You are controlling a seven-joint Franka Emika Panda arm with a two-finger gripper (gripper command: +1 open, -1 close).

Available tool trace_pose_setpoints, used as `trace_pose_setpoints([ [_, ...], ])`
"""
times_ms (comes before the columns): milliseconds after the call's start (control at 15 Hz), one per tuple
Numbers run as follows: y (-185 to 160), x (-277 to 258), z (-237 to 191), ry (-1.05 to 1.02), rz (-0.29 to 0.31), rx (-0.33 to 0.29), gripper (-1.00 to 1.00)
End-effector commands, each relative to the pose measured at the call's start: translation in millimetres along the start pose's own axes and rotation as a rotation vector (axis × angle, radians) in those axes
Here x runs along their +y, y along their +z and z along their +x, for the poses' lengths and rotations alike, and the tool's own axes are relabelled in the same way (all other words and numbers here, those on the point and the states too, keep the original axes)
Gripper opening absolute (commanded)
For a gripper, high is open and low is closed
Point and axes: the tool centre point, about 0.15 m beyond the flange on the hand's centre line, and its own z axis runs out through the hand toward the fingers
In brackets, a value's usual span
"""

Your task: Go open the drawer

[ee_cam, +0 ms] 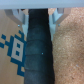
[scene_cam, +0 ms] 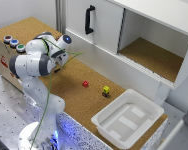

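Note:
In the wrist view a thick black drawer handle (ee_cam: pixel 39 50) runs lengthwise right between my gripper (ee_cam: pixel 39 16). A pale finger (ee_cam: pixel 20 17) presses against each side of it, so the gripper looks shut on it. Beside the handle are a tan panel with blue markings (ee_cam: pixel 14 50) and cork (ee_cam: pixel 67 50). In the exterior view my gripper (scene_cam: pixel 60 59) hangs at the back edge of the cork tabletop (scene_cam: pixel 74 82), towards the exterior view's left. The arm hides the drawer front and handle there.
A white cabinet with a black door handle (scene_cam: pixel 89 20) and an open cork-lined shelf (scene_cam: pixel 154 57) stands behind. A red block (scene_cam: pixel 85 84), a yellow block (scene_cam: pixel 106 90) and a white bin (scene_cam: pixel 128 117) sit on the table. Coloured buttons (scene_cam: pixel 14 43) are on the left box.

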Motion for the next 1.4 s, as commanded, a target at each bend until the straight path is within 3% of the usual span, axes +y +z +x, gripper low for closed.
trace_pose_setpoints([
  [0, -10, 56, 13, 0.017, 0.061, -0.016, -1.00],
  [800, -56, 109, 25, 0.106, 0.035, 0.062, -1.00],
  [1333, -71, 132, 31, 0.141, 0.028, 0.079, -1.00],
])
